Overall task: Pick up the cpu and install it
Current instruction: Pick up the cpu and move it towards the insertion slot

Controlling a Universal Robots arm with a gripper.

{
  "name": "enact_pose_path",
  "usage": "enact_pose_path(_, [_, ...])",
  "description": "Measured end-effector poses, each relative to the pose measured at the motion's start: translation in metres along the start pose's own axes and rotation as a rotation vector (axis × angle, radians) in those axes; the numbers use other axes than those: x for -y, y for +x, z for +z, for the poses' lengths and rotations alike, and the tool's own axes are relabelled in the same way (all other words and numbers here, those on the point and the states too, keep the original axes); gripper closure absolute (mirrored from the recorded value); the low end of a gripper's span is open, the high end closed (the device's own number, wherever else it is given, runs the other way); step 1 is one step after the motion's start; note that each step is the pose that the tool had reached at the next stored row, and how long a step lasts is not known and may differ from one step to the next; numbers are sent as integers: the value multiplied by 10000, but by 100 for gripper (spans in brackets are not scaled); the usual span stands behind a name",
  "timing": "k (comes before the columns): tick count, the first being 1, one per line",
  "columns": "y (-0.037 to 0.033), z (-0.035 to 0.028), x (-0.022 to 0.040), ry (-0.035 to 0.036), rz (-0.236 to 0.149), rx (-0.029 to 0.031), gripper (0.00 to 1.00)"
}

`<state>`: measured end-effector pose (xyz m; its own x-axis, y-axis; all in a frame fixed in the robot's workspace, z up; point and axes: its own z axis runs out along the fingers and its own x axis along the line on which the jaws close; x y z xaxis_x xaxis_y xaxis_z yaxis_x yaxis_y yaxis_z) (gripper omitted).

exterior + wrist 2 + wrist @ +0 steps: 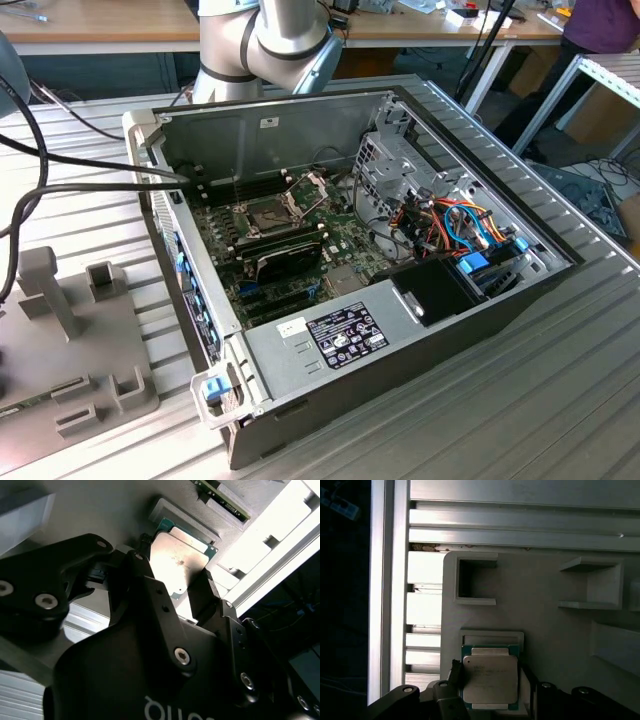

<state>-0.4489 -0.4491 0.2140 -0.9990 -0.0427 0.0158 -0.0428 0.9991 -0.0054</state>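
- Over the grey holder point(545, 630), in both wrist views, the black end effector point(176, 570) is closed down to the width of the cpu point(182, 562), with one finger point(143, 562) against each of two opposite edges.
- On the cpu's silvery-grey metal top a bright patch of light shows in the second wrist view; its green rim peeks out around the metal.
- In the first wrist view the cpu point(490, 680) lies square over a shallow framed recess of the holder, between the dark fingers point(456, 672). Whether it rests in that recess or is raised just off it, I cannot tell.
- Beside the recess, the holder carries several box-shaped pockets and raised blocks of the same grey.
- The holder sits on the ribbed aluminium worktop point(520, 525), near one of its edges.
- In the exterior view, an open computer case point(300, 350) lies on the worktop point(560, 400), close beside the cpu's holder point(60, 350), which is at the exterior view's left.
- Inside the case, the green motherboard point(225, 240) shows the dark square socket point(268, 213) with its hinged metal frame tilted up, and a black oblong module point(290, 258) just beside it.
- The arm's base point(265, 40) stands behind the case.
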Motion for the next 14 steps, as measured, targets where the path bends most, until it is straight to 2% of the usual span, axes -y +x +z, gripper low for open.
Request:
enact_pose_path(7, [1, -62, 0, 0, 0, 0, 45])
enact_pose_path(14, [1, -73, 0, -1, 0, 2, 45])
